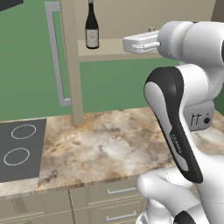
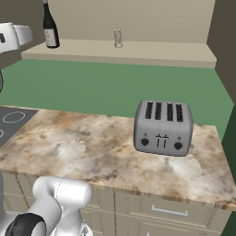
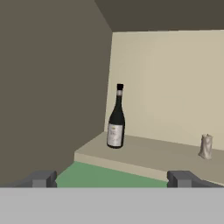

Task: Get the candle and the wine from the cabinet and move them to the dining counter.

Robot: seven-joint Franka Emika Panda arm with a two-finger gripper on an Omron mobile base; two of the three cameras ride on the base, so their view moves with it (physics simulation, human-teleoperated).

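Note:
The wine (image 3: 116, 120), a dark bottle with a pale label, stands upright at the left end of the open cabinet's shelf (image 3: 148, 156). The candle (image 3: 205, 146), a stubby pale cylinder, stands further right on the same shelf. My gripper (image 3: 111, 179) is open and empty, hanging in front of the shelf and short of both, with its fingertips (image 3: 41, 178) spread wide. From the base I see the wine (image 1: 92, 26) left of my white hand (image 1: 140, 43), and the wine (image 2: 50, 27) and the candle (image 2: 118, 38) well apart. The dining counter is out of view.
Below the cabinet runs a marbled worktop (image 1: 109, 144) with a black cooktop (image 1: 19, 148) at the left and a silver toaster (image 2: 162, 128) at the right. The cabinet door (image 1: 72, 65) stands open at the left with its grey bar handle (image 1: 54, 52). Drawers (image 2: 168, 212) sit under the worktop.

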